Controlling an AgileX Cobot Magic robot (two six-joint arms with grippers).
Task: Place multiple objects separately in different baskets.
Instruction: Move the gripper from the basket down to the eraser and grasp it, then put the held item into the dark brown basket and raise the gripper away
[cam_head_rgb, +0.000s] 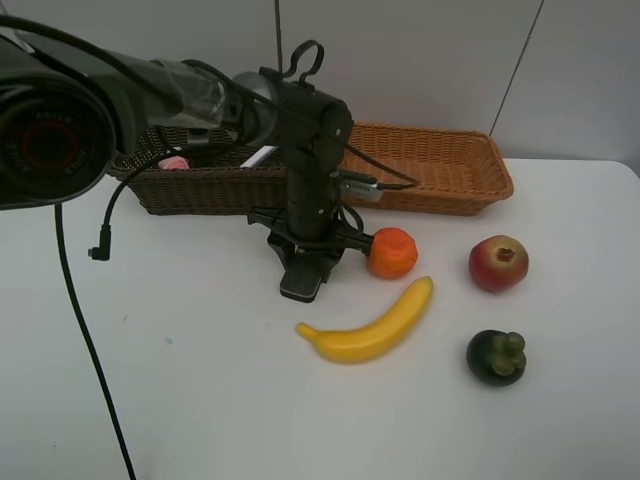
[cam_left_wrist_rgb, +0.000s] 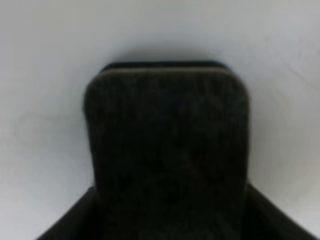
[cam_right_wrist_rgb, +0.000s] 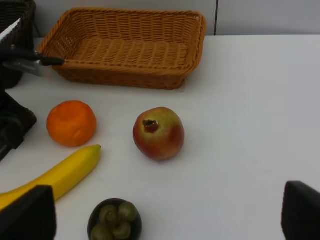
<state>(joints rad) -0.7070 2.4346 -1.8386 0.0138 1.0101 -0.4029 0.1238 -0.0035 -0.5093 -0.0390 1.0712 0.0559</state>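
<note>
A flat black block (cam_head_rgb: 301, 283) lies on the white table, and it fills the left wrist view (cam_left_wrist_rgb: 167, 150). My left gripper (cam_head_rgb: 305, 262) stands straight down over it, its fingers (cam_left_wrist_rgb: 65, 222) pressed against the block's two sides. To the right lie an orange (cam_head_rgb: 392, 252), a yellow banana (cam_head_rgb: 370, 325), a red apple (cam_head_rgb: 498, 262) and a dark mangosteen (cam_head_rgb: 496, 357). The dark brown basket (cam_head_rgb: 200, 188) at the back holds a pink bottle (cam_head_rgb: 174, 162) and a white marker (cam_head_rgb: 260, 155). The orange-tan basket (cam_head_rgb: 440, 170) is empty. My right gripper (cam_right_wrist_rgb: 170, 220) is open, short of the mangosteen (cam_right_wrist_rgb: 115, 220).
A black cable (cam_head_rgb: 85, 330) hangs down over the table's left side. The left arm's body (cam_head_rgb: 60, 120) blocks the upper left of the high view. The table's back edge meets a grey wall behind the baskets.
</note>
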